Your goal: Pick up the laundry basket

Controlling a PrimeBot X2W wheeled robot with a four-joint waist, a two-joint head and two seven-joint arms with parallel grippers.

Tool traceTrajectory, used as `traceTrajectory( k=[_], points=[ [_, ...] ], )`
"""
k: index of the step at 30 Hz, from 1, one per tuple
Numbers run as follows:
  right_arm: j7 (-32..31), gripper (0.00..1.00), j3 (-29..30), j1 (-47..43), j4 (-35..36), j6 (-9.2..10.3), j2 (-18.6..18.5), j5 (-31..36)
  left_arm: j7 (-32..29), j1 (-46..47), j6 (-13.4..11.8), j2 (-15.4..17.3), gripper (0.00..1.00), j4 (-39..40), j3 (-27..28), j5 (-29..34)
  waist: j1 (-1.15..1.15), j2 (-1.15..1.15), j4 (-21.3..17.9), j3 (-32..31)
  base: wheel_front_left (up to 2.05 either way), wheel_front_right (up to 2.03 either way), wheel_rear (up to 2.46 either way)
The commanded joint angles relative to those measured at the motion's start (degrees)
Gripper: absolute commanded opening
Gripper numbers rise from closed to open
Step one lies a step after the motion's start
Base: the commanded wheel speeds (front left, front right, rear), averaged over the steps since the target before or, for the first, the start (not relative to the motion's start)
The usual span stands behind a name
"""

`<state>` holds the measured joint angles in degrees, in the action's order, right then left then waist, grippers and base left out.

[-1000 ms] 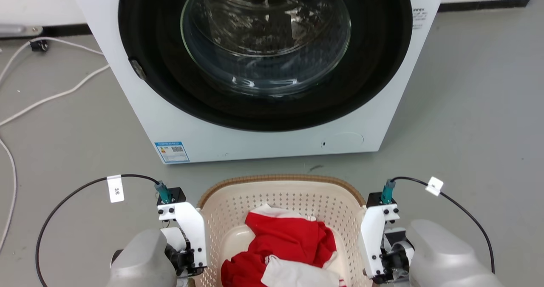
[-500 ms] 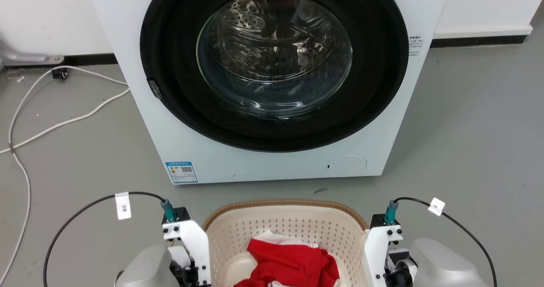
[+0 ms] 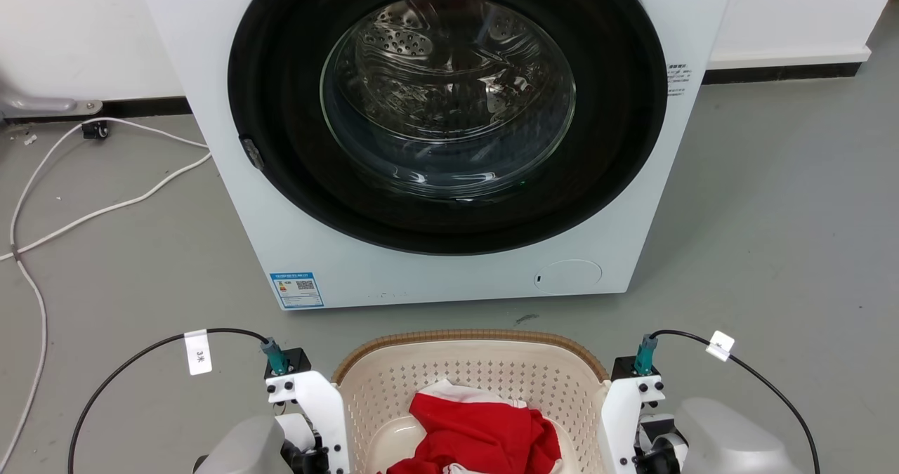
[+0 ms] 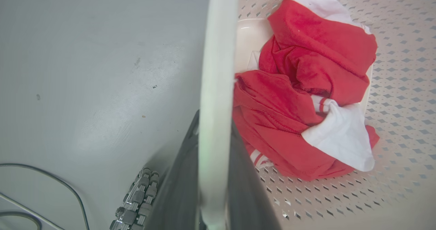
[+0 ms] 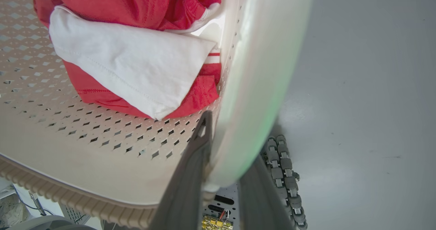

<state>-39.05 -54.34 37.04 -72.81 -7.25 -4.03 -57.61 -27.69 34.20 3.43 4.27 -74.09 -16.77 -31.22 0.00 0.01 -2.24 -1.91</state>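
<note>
The head camera's view has shifted and both grippers have moved slightly; the left gripper (image 4: 216, 138) and right gripper (image 5: 228, 144) keep their fingers closed on the white handles (image 4: 218, 52) of the laundry basket (image 3: 470, 361), one on each side to hold it level, in front of the washing machine (image 3: 435, 277).

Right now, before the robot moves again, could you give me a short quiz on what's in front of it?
1. True or false: the left gripper and the right gripper each have one finger inside and one outside a side of the basket.
2. What lies in the basket? A) blue towels B) red and white clothing C) shoes
3. What big appliance stands on the floor beyond the basket?

Key: 1 true; 2 B; 3 the washer.
</note>
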Motion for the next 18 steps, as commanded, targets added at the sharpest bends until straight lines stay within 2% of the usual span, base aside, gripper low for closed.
traceTrajectory(
  k=[1,18],
  points=[
    [0.17,0.00,-0.17,0.40,0.01,-0.45,0.70,-0.21,0.55,-0.08,-0.20,-0.22,0.00,0.36,0.07,-0.42,0.00,-0.01,0.00,0.06,0.00,0.00,0.00],
    [1.32,0.00,-0.80,1.77,-0.48,-0.45,0.86,-0.55,2.34,0.36,-0.40,-0.11,0.00,0.33,-0.46,-1.32,0.00,-0.01,0.23,0.59,0.00,0.00,0.00]
  ],
)
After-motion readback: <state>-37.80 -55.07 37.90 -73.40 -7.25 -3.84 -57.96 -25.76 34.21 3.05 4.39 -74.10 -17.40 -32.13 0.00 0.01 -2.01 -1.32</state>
